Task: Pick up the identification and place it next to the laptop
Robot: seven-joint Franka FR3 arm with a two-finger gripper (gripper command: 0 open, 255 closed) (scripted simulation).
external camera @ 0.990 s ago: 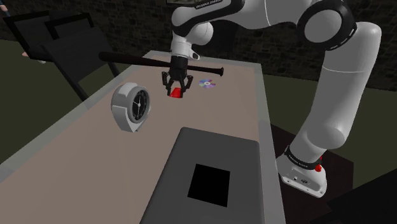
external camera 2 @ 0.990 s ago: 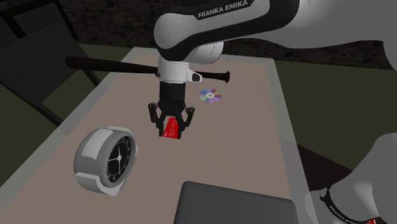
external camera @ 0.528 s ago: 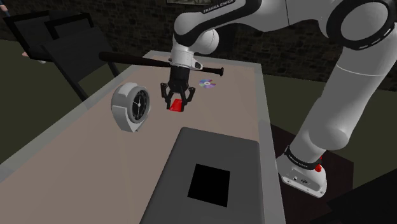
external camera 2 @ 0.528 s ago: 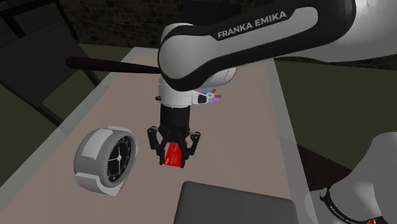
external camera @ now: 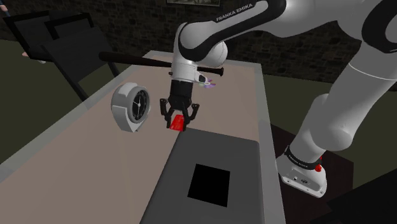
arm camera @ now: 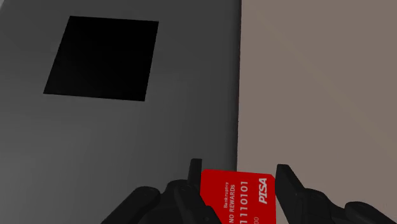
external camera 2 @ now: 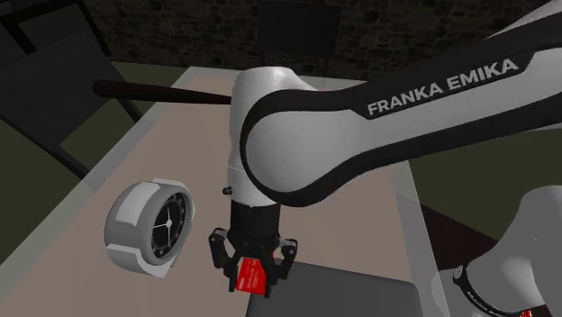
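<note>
Though the big white arm blocks a good deal of the tabletop, the gripper [external camera: 179, 122] is plain enough: its black fingers are drawn in narrow and clasp a red card [external camera: 178, 122] by its side edges. The card hangs face-out at the far corner of the closed grey laptop [external camera: 216, 153], near the round clock [external camera: 132, 107]. Whether its lower edge touches the table [external camera: 83, 153] I cannot tell.

From the wrist view the card [arm camera: 238, 194] sits between the fingers over the line where the laptop [arm camera: 127, 127] meets bare table. White print reads "NO REWARDS" and "PISA", with digits; the rest runs off the picture's edge.

In the second exterior view the gripper [external camera 2: 250, 279] and card [external camera 2: 249, 276] hang low beside the clock [external camera 2: 149, 223], and the laptop [external camera 2: 351, 293] is cut off at the bottom. A dark bat [external camera: 127, 59] lies across the far end, its middle hidden behind the arm, and a sliver of a shiny disc [external camera: 205, 81] peeks out beside the wrist.
</note>
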